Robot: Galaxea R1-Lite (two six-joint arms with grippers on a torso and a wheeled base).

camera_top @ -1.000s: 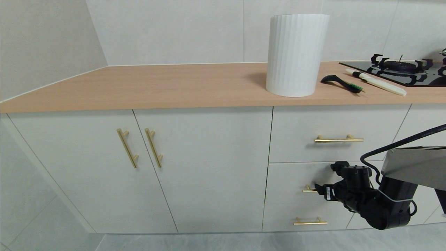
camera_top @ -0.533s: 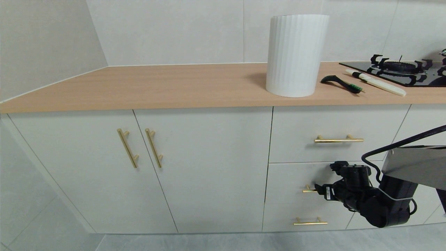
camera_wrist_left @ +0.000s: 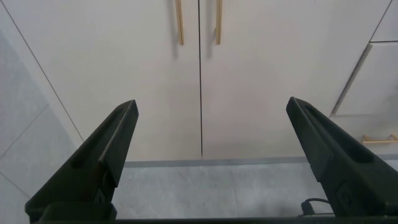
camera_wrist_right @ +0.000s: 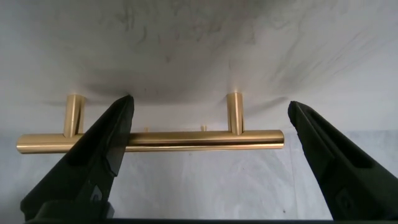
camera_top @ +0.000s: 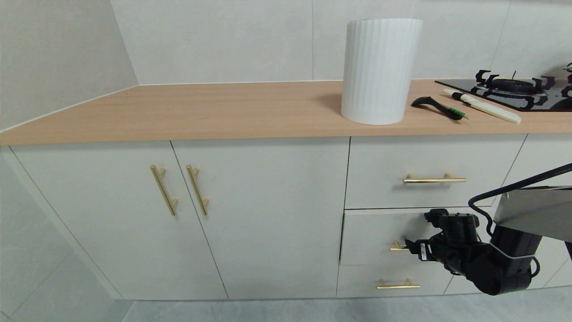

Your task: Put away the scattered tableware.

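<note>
Right wrist view: the right end effector (camera_wrist_right: 209, 104) is spread wide, and the drawer handle (camera_wrist_right: 186, 140) runs 9-to-3 across the gap between its fingers; I cannot tell whether they touch. In the head view the tableware, a black utensil (camera_top: 439, 107) and a pale knife (camera_top: 485, 105), lies on the tabletop (camera_top: 223, 112) at 12 o'clock from it, so the right arm is nearer. The left end effector (camera_wrist_left: 211, 109), equally wide, holds nothing.

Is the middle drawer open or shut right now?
Slightly open: the middle drawer shows dark gaps along its top and left edges.
</note>
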